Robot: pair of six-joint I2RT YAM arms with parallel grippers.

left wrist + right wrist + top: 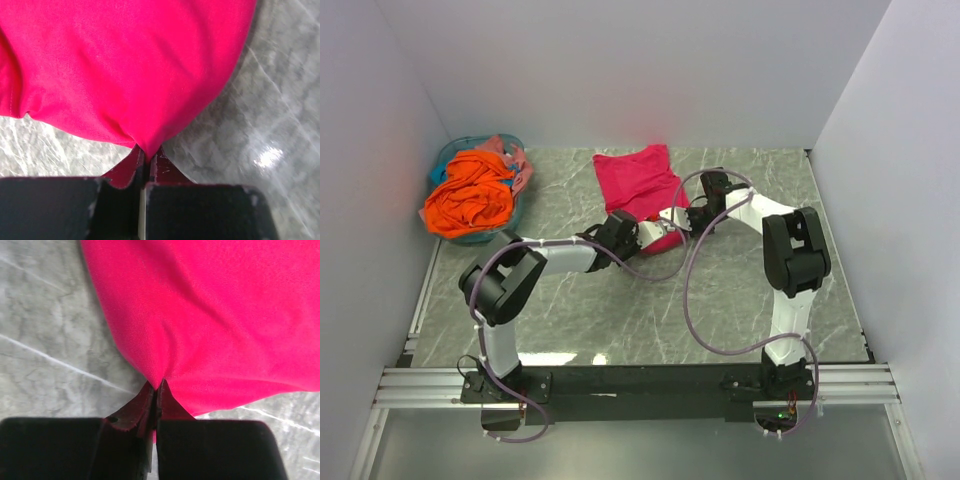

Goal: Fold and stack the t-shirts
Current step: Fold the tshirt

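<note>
White-walled enclosure, grey marble-pattern bench [740,290].

Crimson-pink t-shirt [638,178]: spread at bench centre-rear, roughly flat. Near edge is bunched where both arms meet it. Whether the sleeves are already turned in, cannot tell.

Left hand [147,156]: fingers closed tight on a pinch of the crimson cloth at its near edge, fabric puckered into the nip.

Right hand [157,389]: likewise closed on the same shirt's near edge, a tuck of cloth caught betw. the fingers. Top view shows the two grips near each other.

Orange t-shirt [470,195]: crumpled heap in teal basket [448,155], rear-left corner. Salmon-pink t-shirt [510,150] is behind/under it, only partly visible.

Status: no finished fold seen, no stack begun.

Step in hand, as judged: a fold of the crimson shirt, near edge gripped, prob. to be carried twd the far edge.

Outstanding: finish item 1; fetch, spread and fold items 2 & 3; stack all three. Est. early stage.
</note>
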